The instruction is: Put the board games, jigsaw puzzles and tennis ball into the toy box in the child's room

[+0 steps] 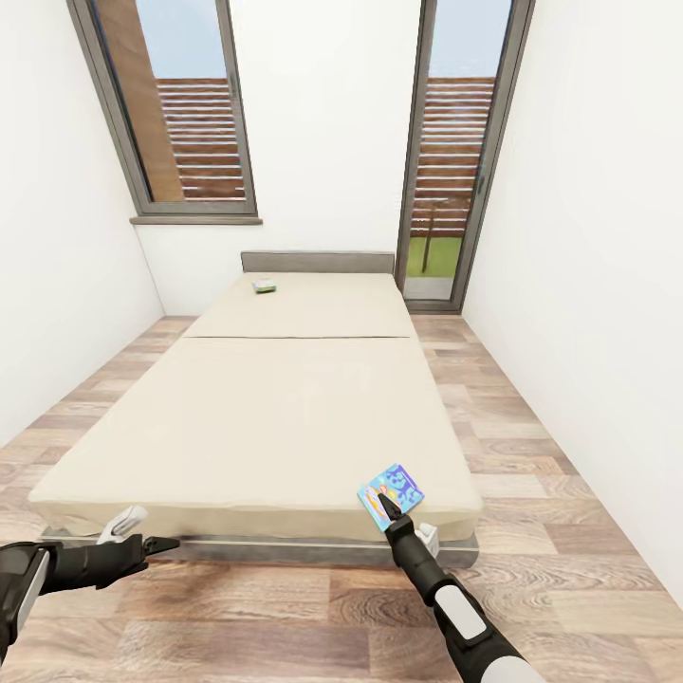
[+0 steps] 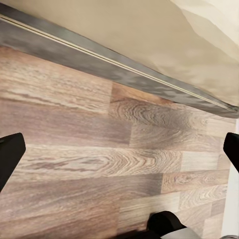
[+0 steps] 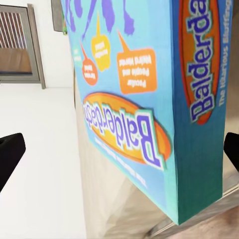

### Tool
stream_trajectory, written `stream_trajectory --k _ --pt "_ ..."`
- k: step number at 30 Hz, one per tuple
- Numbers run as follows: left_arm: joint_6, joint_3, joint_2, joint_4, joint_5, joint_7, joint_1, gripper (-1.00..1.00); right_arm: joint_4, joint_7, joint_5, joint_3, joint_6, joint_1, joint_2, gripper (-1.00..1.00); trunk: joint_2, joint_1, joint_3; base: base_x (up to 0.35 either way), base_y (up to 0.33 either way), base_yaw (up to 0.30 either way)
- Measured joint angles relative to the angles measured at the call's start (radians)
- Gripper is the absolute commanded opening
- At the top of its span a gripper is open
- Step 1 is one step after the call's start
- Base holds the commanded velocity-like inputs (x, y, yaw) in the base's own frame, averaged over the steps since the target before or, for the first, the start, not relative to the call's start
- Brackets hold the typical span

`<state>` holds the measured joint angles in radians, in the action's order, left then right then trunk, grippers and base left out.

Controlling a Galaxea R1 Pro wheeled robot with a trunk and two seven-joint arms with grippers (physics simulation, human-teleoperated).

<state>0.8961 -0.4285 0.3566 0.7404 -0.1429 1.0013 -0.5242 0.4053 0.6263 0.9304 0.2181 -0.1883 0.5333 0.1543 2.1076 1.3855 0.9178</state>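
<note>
On the left, our left gripper [image 1: 156, 544] hangs low by the foot of the bed [image 1: 285, 417], over the wood floor [image 2: 99, 164]. Its fingers are spread wide and hold nothing. Far up by the headboard lies a small green board game [image 1: 265, 284]. On the right, the blue board game [image 1: 391, 494] sits at the bed's near corner. Our right gripper [image 1: 384, 501] is right at it, fingers apart, not yet squeezing. The box looks light, stiff and smooth, so we think pinching its thin edge works best.

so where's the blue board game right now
In the head view the blue board game lies on the bed at its near right corner, right at the right gripper.
</note>
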Motion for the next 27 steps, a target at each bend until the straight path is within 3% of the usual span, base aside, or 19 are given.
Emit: stream_trajectory --k 27 --pt "0.0 0.0 0.0 0.0 0.0 0.0 0.001 1.0 0.003 0.002 0.0 0.0 -0.015 0.0 0.0 1.0 0.0 0.0 0.0 0.0 0.0 0.0"
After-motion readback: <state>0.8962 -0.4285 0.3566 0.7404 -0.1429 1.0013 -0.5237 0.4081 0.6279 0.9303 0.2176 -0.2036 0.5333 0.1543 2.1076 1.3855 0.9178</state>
